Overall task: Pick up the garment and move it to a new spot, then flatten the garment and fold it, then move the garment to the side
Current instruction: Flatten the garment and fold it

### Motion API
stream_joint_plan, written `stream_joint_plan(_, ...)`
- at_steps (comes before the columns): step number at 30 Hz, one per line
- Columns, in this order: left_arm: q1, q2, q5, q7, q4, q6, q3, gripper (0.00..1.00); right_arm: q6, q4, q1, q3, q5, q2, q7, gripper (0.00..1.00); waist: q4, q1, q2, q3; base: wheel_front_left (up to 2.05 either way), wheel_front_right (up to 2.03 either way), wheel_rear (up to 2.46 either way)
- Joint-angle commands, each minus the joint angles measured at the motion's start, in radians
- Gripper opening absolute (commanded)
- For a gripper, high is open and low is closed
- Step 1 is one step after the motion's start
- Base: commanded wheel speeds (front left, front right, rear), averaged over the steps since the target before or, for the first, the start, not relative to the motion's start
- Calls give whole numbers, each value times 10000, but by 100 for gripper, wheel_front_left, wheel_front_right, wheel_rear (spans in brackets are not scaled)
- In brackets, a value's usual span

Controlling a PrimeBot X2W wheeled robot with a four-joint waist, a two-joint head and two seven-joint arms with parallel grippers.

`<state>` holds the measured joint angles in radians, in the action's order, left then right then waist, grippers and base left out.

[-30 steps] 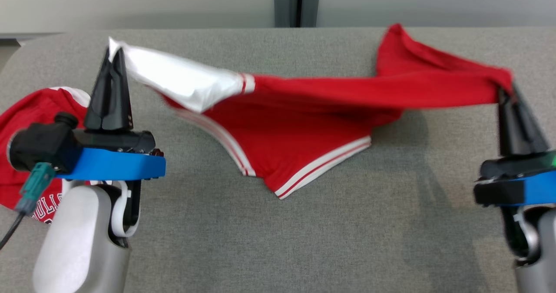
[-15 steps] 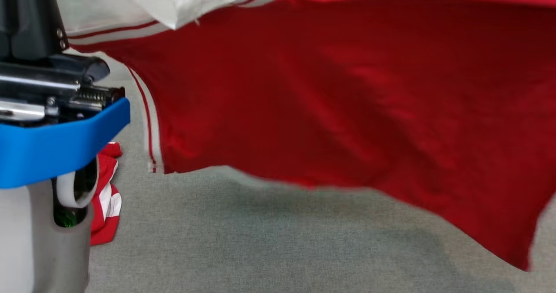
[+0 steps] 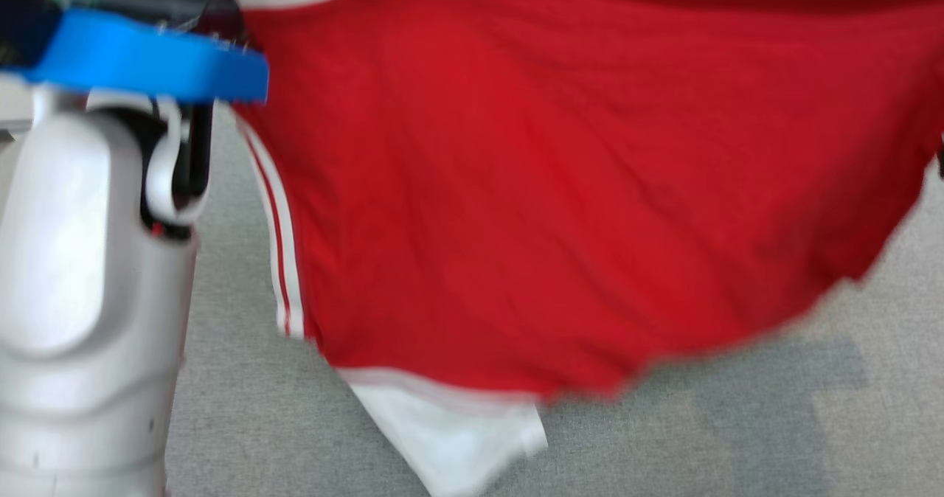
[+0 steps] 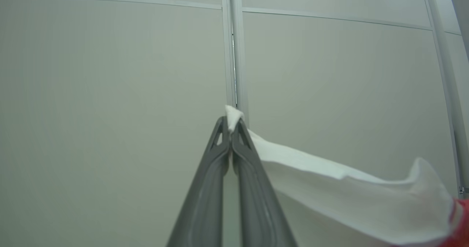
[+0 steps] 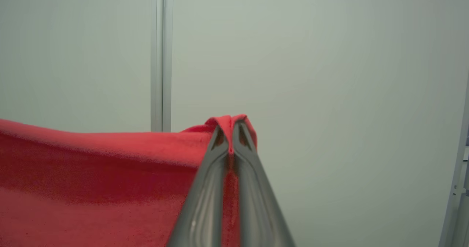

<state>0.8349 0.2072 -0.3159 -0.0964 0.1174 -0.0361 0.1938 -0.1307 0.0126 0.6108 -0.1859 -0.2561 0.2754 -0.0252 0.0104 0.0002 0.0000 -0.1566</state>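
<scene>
Head view, garment: I see the red garment (image 3: 560, 187) lifted and spread wide across the picture, hanging over the grey surface (image 3: 664, 438). Its upper edge runs out past the top, and the whole picture is blurred.
Garment trim: white stripes (image 3: 284, 261) run down its left edge. A white sleeve (image 3: 450, 438) hangs below the lower hem at the near left. I cannot tell whether that sleeve touches the surface.
Garment hem: the lower edge curves upward toward the right, and a shadow (image 3: 767, 386) lies on the surface beneath it.
Left fingers: in my left wrist view the left fingers (image 4: 228, 151) are pressed together on a white corner of the garment, with a small tuft poking past the tips. From there the white cloth runs off to that view's right and turns red at the frame edge.
Right fingers: in my right wrist view the right fingers (image 5: 224, 162) are pinched tight on a red fold of the garment. The cloth stretches away to that view's left.
Left arm: the pale forearm (image 3: 81, 283) stands at the left of the head view, just beside the garment's striped edge, with a blue band (image 3: 147, 62) above it.
Background: pale wall panels (image 4: 110, 93) with an upright seam stand behind both pairs of fingers.
</scene>
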Motion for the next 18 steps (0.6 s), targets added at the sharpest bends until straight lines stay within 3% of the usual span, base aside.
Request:
stream_joint_plan(1, 334, -13, 20, -109, 212, -29, 1, 0, -1, -145, 331, 53, -12, 21, 85, 0, -46, -2, 0, -121, 0, 0, 0)
stream_joint_plan(11, 3698, -586, 287, -1632, 5066, -61, -178, 0, -1, -4381, 3946, 1042, 263, -326, 1668, 0, -88, -2, 0, -908, 0, 0, 0)
stream_joint_plan(18, 3440, -1214, 68, -1684, 7854, -118, -292, 0, -1, -7831, 4895, 1739, 669, -619, 2467, 0, -299, -2, 0, -1663, 0, 0, 0)
